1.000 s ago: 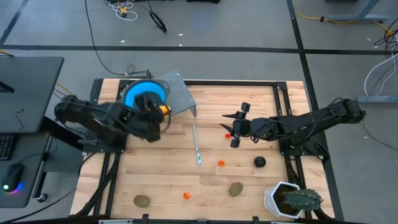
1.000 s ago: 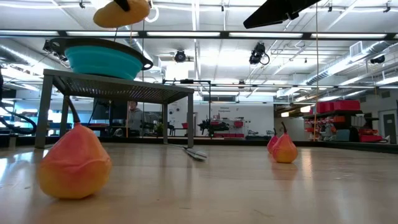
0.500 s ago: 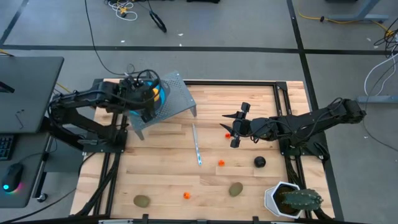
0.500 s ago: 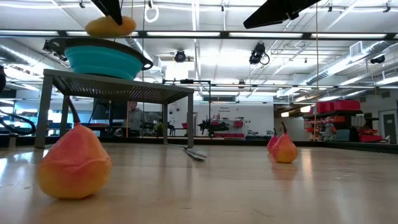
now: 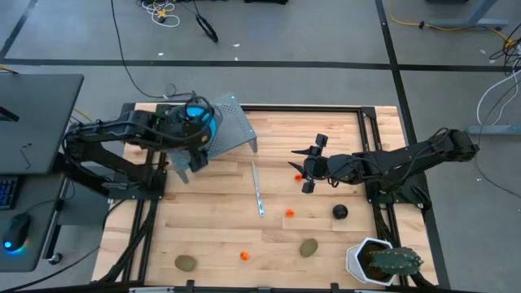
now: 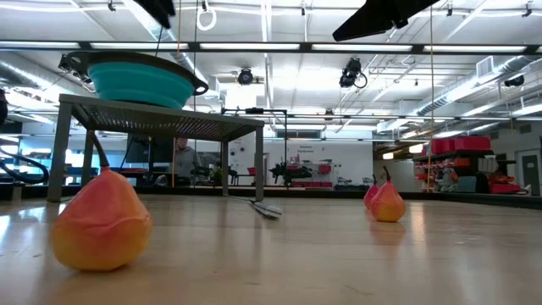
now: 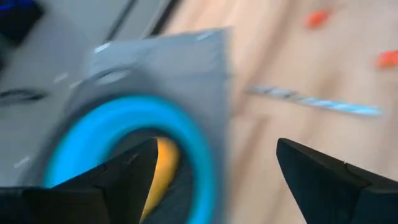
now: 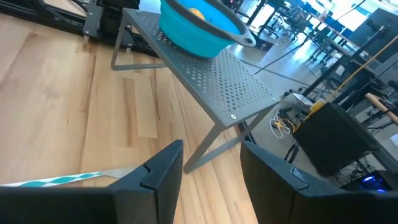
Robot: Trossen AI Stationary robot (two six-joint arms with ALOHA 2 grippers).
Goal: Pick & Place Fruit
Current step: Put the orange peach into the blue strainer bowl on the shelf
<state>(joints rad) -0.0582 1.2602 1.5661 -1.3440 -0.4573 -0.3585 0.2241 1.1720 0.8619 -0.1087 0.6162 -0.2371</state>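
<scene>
Jaws of the left gripper (image 7: 211, 180) spread above the bowl (image 7: 74, 143); yellow fruit (image 7: 163, 168) inside, axis unclear.

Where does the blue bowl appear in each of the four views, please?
High view: the blue bowl is at upper left on the grey perforated stand, mostly covered by the left gripper.
Low view: bowl at upper left, on top of the stand.
Left wrist view: bowl at lower left, the yellow fruit inside.
Right wrist view: bowl at top centre.
Shared landmark: the stand under the bowl.
</scene>
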